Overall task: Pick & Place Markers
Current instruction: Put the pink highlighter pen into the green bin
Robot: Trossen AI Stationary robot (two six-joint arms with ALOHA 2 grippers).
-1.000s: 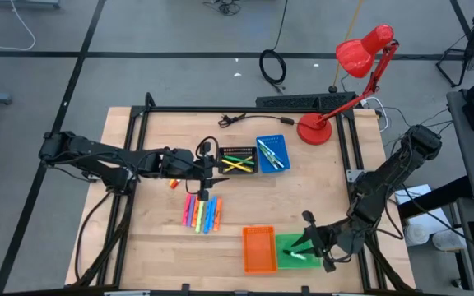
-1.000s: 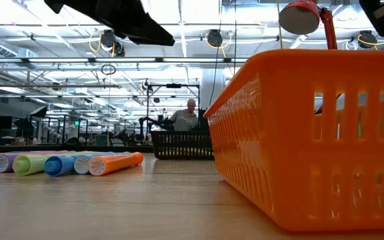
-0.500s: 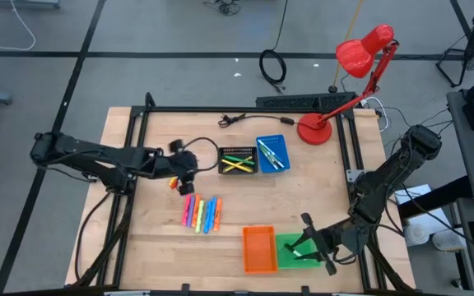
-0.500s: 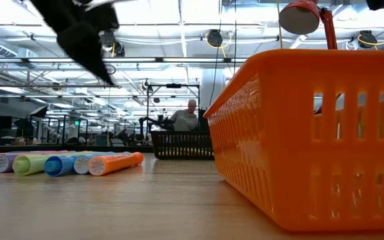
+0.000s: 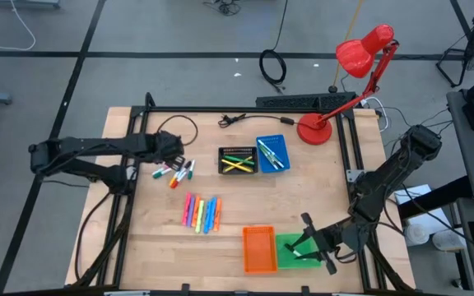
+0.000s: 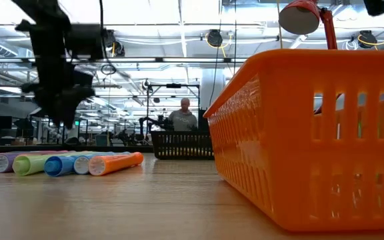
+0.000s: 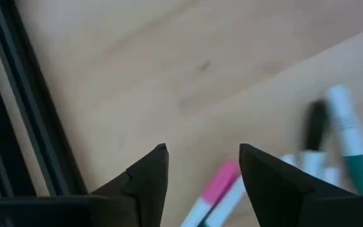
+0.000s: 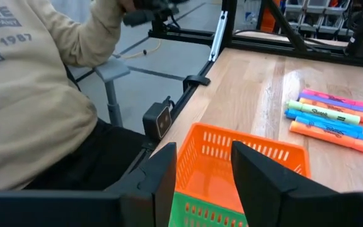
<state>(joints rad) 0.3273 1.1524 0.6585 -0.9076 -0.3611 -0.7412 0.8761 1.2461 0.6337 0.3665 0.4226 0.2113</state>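
Observation:
A loose cluster of white-bodied markers [image 5: 177,172] with pink, green and black caps lies flat on the wood at the far left. My left gripper [image 7: 203,157] hangs open just above it, pointing steeply down, over the pink-capped marker [image 7: 218,186] and touching nothing. A row of bright highlighter markers [image 5: 202,213] lies side by side mid-table. More markers lie in the black tray [image 5: 238,160] and the blue tray [image 5: 271,154]. My right gripper [image 8: 203,154] stands open above the green tray [image 5: 296,251], beside the orange tray [image 5: 259,248].
A red desk lamp [image 5: 336,90] stands at the far right corner. A black frame rail [image 7: 24,113] runs along the table's left edge near my left gripper. A person in a beige sweatshirt [image 8: 36,94] sits close to the table's near edge.
My left gripper has swung from over the black tray toward the table's left edge, sunk lower and tipped over, so it points steeply down. The white-bodied markers that its arm covered now show.

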